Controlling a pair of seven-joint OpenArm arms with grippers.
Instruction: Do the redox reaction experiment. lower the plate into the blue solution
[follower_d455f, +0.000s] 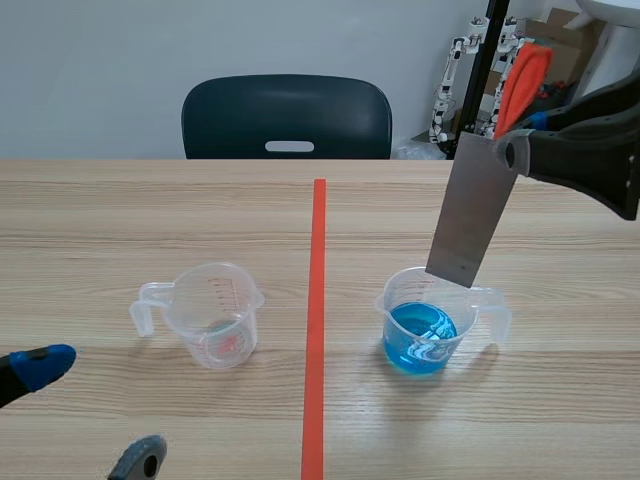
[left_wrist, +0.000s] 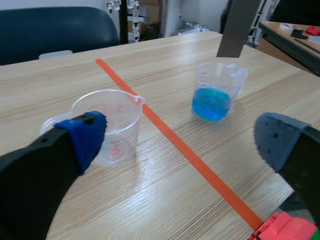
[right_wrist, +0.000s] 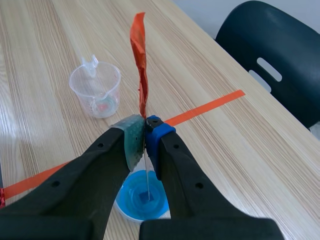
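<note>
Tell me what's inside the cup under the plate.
Blue solution in its lower part; the plate hangs above the rim. From the right wrist, the fingers cover part of the cup.

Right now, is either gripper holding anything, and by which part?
The right gripper is shut on the grey plate at its upper end, just below the orange-red tab; the left gripper is open and holds nothing.

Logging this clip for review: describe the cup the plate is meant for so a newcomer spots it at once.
On the wooden table, find the orange-red tape line. The cup stands on the right arm's side of it, below the grey plate in the right gripper. Unlike the other clear cup, it holds blue liquid.
</note>
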